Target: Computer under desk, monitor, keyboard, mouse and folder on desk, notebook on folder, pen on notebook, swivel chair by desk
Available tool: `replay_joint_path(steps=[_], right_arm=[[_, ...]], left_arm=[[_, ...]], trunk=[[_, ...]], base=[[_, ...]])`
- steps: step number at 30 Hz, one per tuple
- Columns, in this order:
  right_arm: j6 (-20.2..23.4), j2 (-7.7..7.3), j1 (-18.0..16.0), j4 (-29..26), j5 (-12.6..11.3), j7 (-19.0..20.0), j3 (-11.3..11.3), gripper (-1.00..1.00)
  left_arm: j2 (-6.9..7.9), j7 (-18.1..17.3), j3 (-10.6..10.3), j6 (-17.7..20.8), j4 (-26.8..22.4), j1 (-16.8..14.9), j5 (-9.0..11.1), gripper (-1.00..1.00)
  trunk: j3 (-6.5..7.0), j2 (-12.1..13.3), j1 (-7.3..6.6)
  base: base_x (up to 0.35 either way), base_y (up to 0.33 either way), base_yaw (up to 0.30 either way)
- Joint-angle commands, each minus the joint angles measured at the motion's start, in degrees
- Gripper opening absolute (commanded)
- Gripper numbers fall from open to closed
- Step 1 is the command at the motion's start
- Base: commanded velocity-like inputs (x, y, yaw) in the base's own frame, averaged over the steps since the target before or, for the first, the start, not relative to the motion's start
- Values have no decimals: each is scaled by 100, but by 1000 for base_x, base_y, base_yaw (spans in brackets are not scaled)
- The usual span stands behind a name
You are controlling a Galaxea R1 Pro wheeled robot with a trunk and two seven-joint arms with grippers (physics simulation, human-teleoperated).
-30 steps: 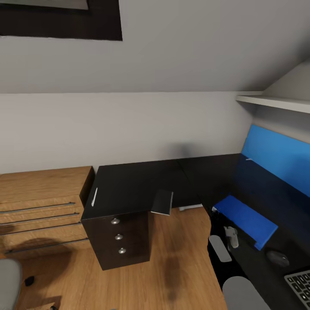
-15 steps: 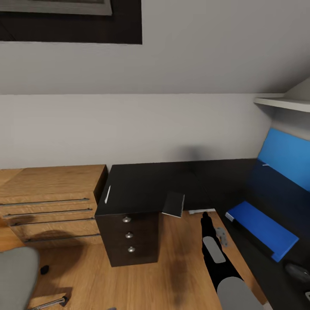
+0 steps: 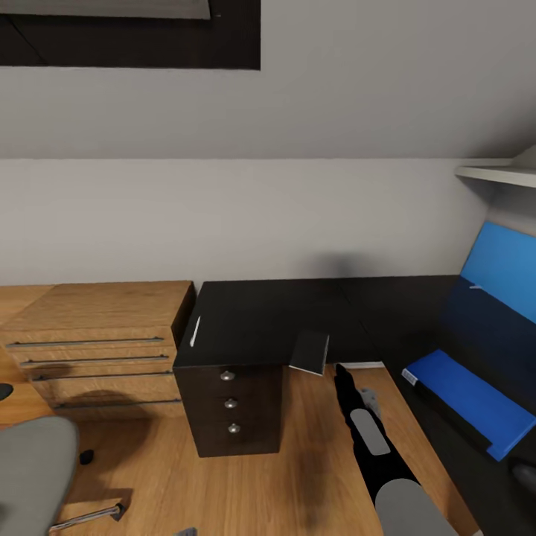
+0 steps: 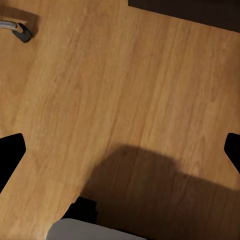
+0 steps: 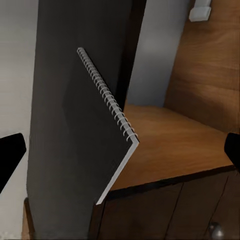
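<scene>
Desk point(image 3: 298, 313): black L-shaped top against the wall, drawer unit beneath.
Notebook point(image 3: 310, 352): spiral-bound, overhanging the desk's front edge.
Pen point(image 3: 196, 331): white, lying near the desk's left end.
Folder point(image 3: 469, 402): blue, on the desk's right wing.
Swivel chair point(image 3: 33, 476): grey seat, lower left.
Right gripper point(image 5: 120, 155): fingers spread, empty, facing the notebook.
Left gripper point(image 4: 120, 150): fingers spread, empty, over wood floor point(image 4: 100, 85).

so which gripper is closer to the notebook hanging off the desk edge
Right. The right gripper reaches toward the notebook and stops just short of its overhanging corner. The left gripper points down at the wooden floor, away from the desk.
</scene>
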Motion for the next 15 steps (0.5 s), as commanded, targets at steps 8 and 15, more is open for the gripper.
replay_joint_path(steps=[8, 15], right_arm=[[366, -12, -3, 5, -52, 277, -14, 100], [413, -34, -3, 113, -44, 367, -15, 100]], left_arm=[[-5, 35, -47, -23, -2, -2, 46, 100], [-6, 35, -51, -23, -2, -5, 46, 100]], trunk=[[-150, -326, 176], [-276, -607, 330]], base=[[0, 0, 1], [0, 0, 0]])
